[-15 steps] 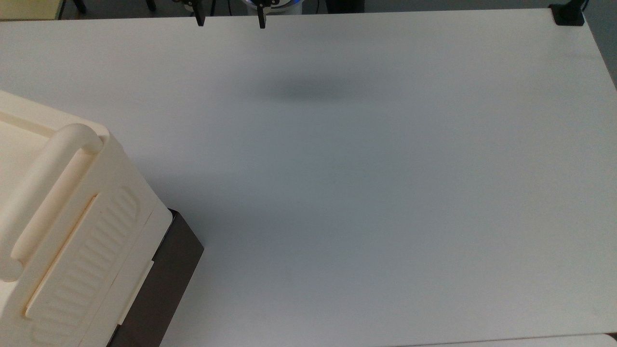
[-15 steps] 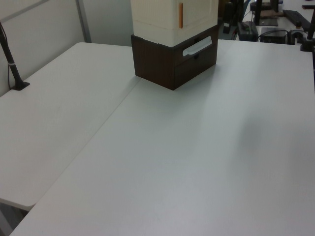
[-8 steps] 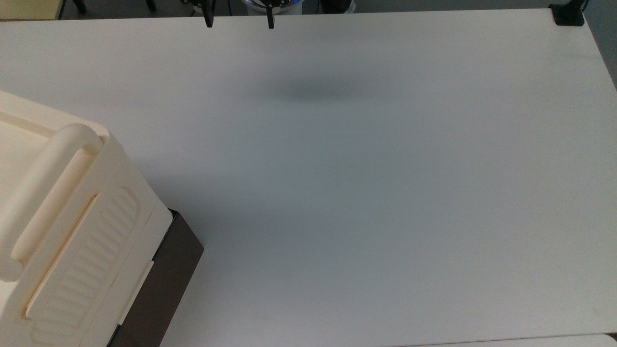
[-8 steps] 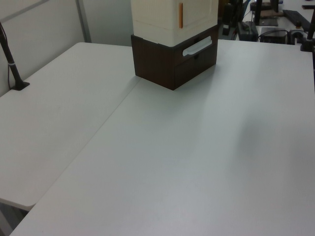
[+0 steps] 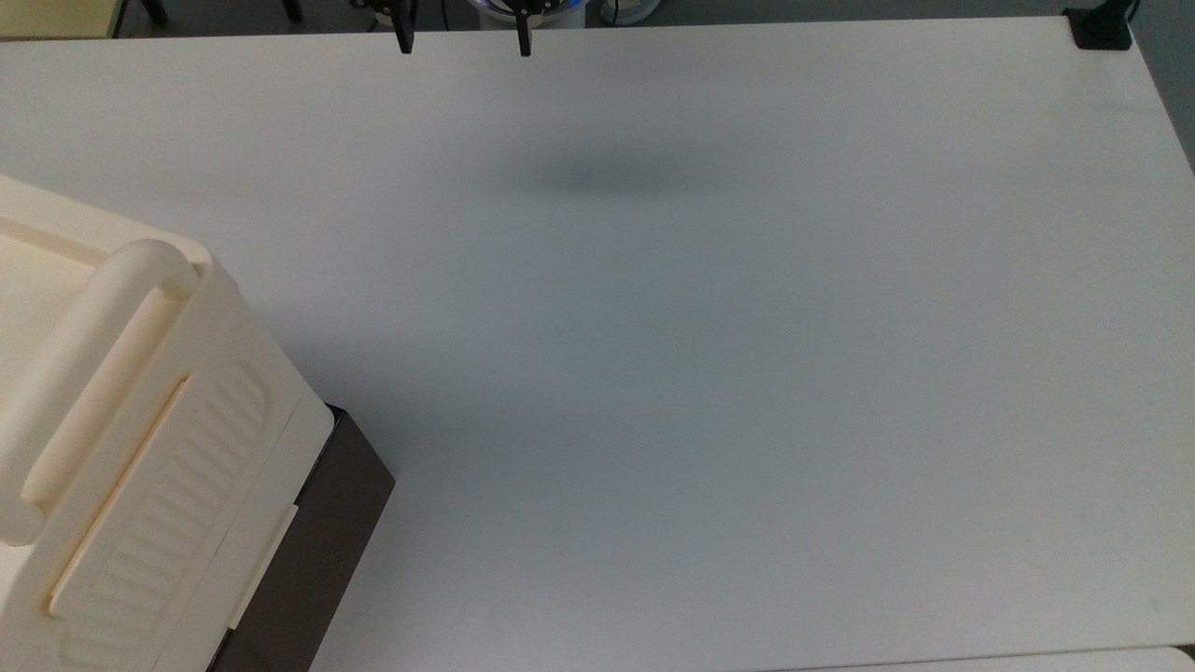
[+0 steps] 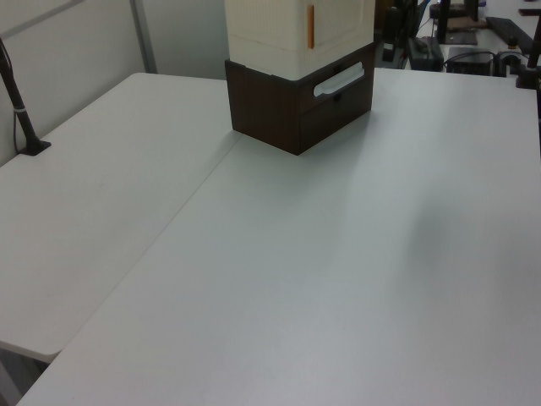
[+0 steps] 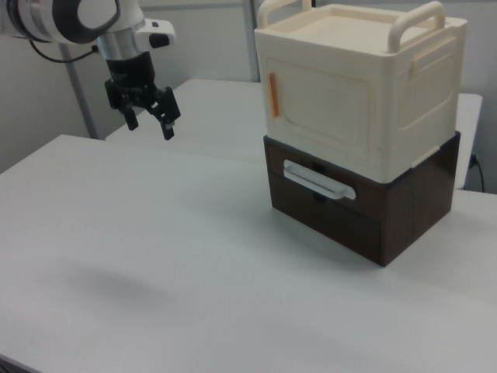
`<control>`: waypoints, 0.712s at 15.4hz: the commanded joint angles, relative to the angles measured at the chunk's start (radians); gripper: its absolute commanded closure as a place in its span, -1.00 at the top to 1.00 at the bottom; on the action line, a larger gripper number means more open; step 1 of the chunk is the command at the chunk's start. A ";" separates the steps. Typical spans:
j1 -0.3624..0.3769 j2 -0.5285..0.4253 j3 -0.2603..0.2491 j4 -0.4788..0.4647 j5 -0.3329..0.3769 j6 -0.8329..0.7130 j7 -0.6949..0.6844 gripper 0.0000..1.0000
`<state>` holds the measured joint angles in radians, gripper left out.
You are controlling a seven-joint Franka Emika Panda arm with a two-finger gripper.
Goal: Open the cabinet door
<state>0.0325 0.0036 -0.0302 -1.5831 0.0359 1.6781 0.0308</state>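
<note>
The cream cabinet (image 7: 365, 85) stands on a dark brown base (image 7: 404, 217) at the right view's right, with bar handles on top. Its cabinet door (image 7: 322, 105) is the flat front panel with an orange strip (image 7: 272, 95) along its left edge, and it lies shut against the body. In the top view the cabinet (image 5: 140, 392) fills the lower left corner, handle side up. My gripper (image 7: 150, 123) hangs open above the table, well to the left of the cabinet in the right view. Its two dark fingertips (image 5: 404, 42) show at the top view's upper edge, wide apart with nothing between them.
The brown base has a drawer with a white handle (image 7: 318, 180). A black clamp post (image 6: 21, 110) stands at the left view's left edge, and a black mount (image 5: 1102, 28) sits at the top view's upper right corner. The white table (image 5: 700, 373) spreads wide between gripper and cabinet.
In the top view the gripper's fingertips shifted slightly right over the first half second, then held still. The cabinet and its door have not moved.
</note>
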 commanded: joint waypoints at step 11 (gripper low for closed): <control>0.006 0.001 -0.005 0.032 -0.042 -0.017 -0.017 1.00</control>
<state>0.0323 0.0080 -0.0302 -1.5797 0.0249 1.6779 0.0298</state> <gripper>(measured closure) 0.000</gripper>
